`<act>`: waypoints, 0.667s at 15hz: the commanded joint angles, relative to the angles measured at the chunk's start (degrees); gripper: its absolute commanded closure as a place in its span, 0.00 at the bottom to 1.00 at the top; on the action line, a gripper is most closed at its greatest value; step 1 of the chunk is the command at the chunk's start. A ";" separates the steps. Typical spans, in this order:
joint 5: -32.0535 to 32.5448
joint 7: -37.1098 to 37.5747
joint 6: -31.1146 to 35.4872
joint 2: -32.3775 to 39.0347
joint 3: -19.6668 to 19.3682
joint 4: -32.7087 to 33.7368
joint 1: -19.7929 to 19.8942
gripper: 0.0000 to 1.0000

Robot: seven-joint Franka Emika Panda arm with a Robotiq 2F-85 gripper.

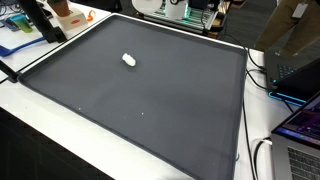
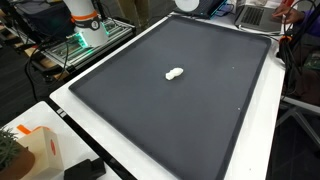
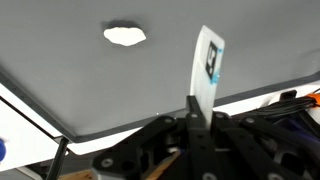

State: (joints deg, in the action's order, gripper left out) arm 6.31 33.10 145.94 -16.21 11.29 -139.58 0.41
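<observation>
The jaws come into the wrist view from its bottom edge, dark and out of focus. They are held high over the tabletop and tipped, so the camera looks across the surface rather than straight down. They are closed on a white strip (image 3: 207, 62), thin, flat and stiff. It stands up from between them with a slight lean and carries a dark printed mark near its far end.

Below and ahead of the jaws lies a dark grey mat (image 3: 80, 90), matte and rectangular, with a narrow black border. Well ahead of the jaws, off to one side of the strip's tip, a white lump (image 3: 124, 36) sits on the mat. It is small, rounded and uneven, and in an exterior view (image 2: 174, 73) it looks two-lobed. It lies well apart from the strip.

The mat covers most of a white tabletop (image 1: 60, 115). Farther out stand an orange-and-white box (image 2: 40, 150), the arm's white base (image 2: 85, 22), an open laptop (image 1: 300, 140) and loose cables.
</observation>
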 commanded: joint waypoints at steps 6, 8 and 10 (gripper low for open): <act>-1.23 -1.64 -7.11 10.35 -3.96 8.16 2.20 0.99; -1.43 -2.19 -12.08 14.29 -5.47 11.97 2.14 0.99; -1.87 -0.93 -17.73 18.11 -6.78 15.83 1.62 0.99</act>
State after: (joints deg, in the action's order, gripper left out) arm 5.51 31.99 135.48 -4.17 6.09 -130.15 2.72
